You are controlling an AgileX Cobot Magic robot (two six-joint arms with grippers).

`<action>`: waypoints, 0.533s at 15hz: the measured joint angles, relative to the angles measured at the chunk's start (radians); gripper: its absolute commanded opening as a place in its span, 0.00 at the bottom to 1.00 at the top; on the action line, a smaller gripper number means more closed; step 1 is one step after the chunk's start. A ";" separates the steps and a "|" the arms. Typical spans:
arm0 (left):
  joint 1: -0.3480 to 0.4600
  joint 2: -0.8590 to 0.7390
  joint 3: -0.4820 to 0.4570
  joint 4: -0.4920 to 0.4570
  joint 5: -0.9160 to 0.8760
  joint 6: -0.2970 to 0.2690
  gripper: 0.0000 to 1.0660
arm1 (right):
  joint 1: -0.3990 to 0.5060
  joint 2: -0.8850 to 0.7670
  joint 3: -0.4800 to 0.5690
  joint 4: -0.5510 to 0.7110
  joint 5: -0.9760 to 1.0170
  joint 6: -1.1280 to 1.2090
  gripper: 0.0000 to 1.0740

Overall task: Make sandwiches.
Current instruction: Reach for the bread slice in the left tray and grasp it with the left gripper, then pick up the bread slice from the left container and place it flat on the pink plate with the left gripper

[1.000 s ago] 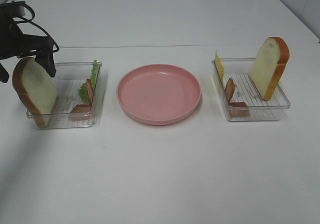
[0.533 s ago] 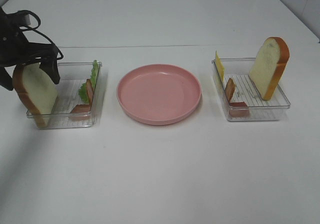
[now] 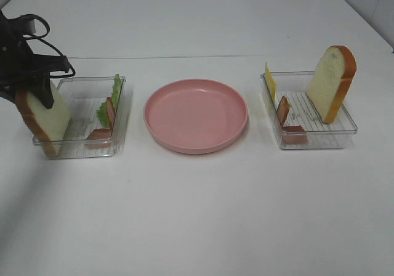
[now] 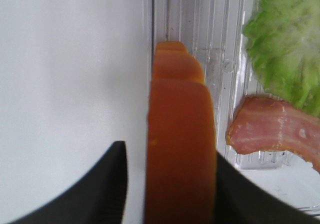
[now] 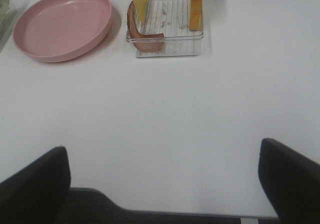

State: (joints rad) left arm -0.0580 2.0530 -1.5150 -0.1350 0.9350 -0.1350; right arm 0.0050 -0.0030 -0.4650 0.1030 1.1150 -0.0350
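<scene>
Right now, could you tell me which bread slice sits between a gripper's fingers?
The bread slice in the left container: the left gripper straddles its crust. The other slice leans in the right container, with no gripper near.

table [image 3: 197,214] front open, plate [image 3: 197,148] mid, bin L [image 3: 77,150], bin R [image 3: 317,142]

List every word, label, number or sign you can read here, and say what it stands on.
No readable text anywhere.
The pink plate, left clear tray, right clear tray, left bread slice, right bread slice and white table bear no print.
Faint moulded marks on the left clear tray's floor: too blurred to read.
</scene>
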 measured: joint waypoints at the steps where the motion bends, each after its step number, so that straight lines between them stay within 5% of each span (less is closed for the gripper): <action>1: -0.002 0.000 0.000 -0.007 0.000 -0.003 0.00 | 0.000 0.000 0.000 0.000 0.000 0.000 0.92; 8: -0.003 0.000 -0.084 0.006 0.076 -0.029 0.00 | 0.000 0.000 0.000 0.000 0.000 0.000 0.92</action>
State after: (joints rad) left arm -0.0610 2.0530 -1.5990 -0.1290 1.0110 -0.1640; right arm 0.0050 -0.0030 -0.4650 0.1030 1.1150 -0.0350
